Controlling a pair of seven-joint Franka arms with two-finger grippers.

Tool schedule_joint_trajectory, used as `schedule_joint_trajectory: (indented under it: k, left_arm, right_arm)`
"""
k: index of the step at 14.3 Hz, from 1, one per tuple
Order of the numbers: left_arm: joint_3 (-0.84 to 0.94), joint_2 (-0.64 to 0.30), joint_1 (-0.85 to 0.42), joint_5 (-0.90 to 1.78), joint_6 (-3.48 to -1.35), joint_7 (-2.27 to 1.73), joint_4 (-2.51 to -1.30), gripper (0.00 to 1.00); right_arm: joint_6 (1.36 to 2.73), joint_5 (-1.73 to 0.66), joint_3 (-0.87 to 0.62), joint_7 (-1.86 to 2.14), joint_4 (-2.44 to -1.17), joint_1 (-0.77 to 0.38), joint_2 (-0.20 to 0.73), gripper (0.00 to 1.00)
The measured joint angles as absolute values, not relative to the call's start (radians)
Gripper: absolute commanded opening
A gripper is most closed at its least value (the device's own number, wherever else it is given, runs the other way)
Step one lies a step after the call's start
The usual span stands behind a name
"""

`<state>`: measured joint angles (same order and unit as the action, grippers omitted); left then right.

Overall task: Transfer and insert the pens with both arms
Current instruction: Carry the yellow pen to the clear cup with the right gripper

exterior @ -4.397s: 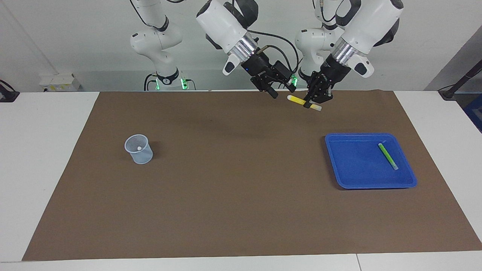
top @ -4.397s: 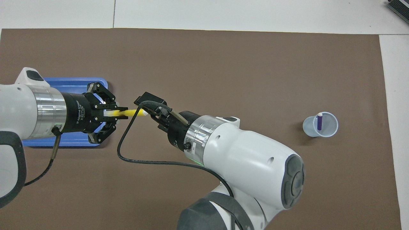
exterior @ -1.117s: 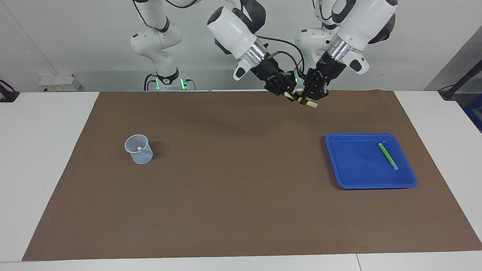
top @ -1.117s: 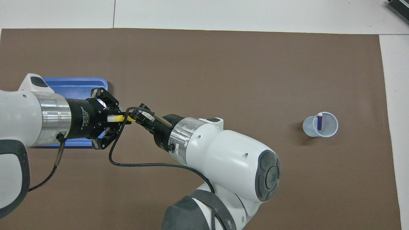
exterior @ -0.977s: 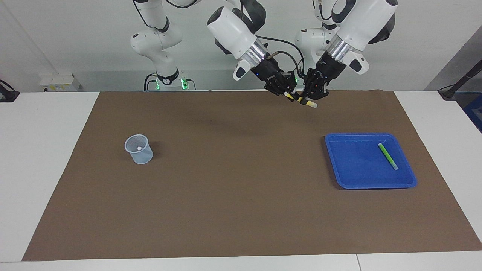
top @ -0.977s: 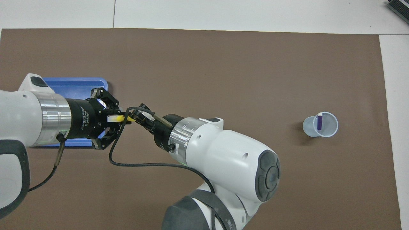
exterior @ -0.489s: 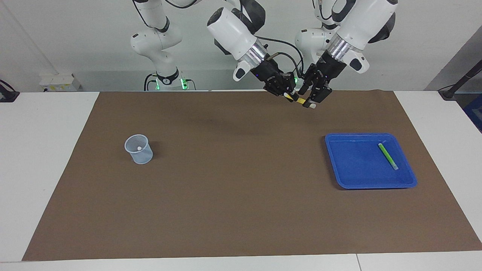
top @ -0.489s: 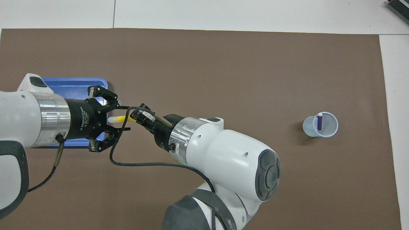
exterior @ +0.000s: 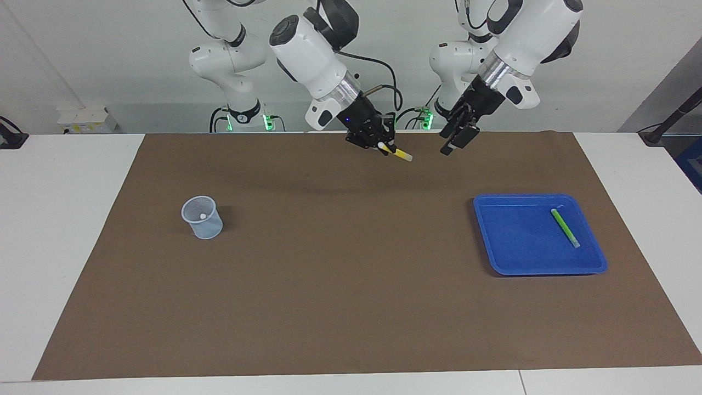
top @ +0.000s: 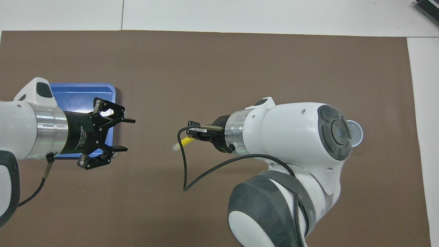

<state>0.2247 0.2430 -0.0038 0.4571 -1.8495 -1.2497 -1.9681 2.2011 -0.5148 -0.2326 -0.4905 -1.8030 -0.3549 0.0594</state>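
Observation:
My right gripper (exterior: 380,144) (top: 192,134) is shut on one end of the yellow pen (exterior: 401,154) (top: 182,142). It holds the pen in the air over the mat, and the pen's pale end sticks out free. My left gripper (exterior: 454,141) (top: 127,134) hangs open and empty, a short gap away from the pen, above the mat beside the blue tray (exterior: 510,258) (top: 82,91). A green pen (exterior: 565,227) lies in the tray. A clear cup (exterior: 202,218) (top: 356,133) stands toward the right arm's end, with a pale pen end (exterior: 203,216) showing inside it.
A brown mat (exterior: 340,274) covers the table between the cup and the tray. In the overhead view the right arm's body hides most of the cup, and the left arm hides part of the tray.
My left gripper opened, let go of the yellow pen and drew back. My right gripper, now shut on the pen, has swung it away toward the cup's end of the table.

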Motion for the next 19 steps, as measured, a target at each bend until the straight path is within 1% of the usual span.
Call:
schedule_joint_trajectory:
  k: [5,8,10,15,19]
  left_arm:
    - [0.216,0.280,0.153,0.456,-1.743,-0.811,-1.998,0.69]
    - [0.214,0.297,0.232,0.416,-1.714,-0.589,-2.023,0.68]
    - [0.213,0.305,0.273,0.379,-1.706,-0.454,-2.038,0.68]
    - [0.213,0.305,0.365,0.281,-1.718,-0.185,-2.067,0.67]
    - [0.213,0.281,0.430,0.243,-1.810,-0.071,-2.117,0.67]
  right_arm:
    - [1.980,-0.305,-0.229,-0.123,-1.803,-0.220,0.041,0.00]
    - [1.895,-0.200,-0.227,0.129,-1.803,-0.109,0.031,0.00]
    - [1.866,-0.113,-0.226,0.287,-1.801,-0.056,0.025,0.00]
    - [1.825,0.066,-0.226,0.617,-1.801,0.023,0.020,0.00]
    - [1.815,0.130,-0.227,0.767,-1.819,0.081,0.013,0.00]
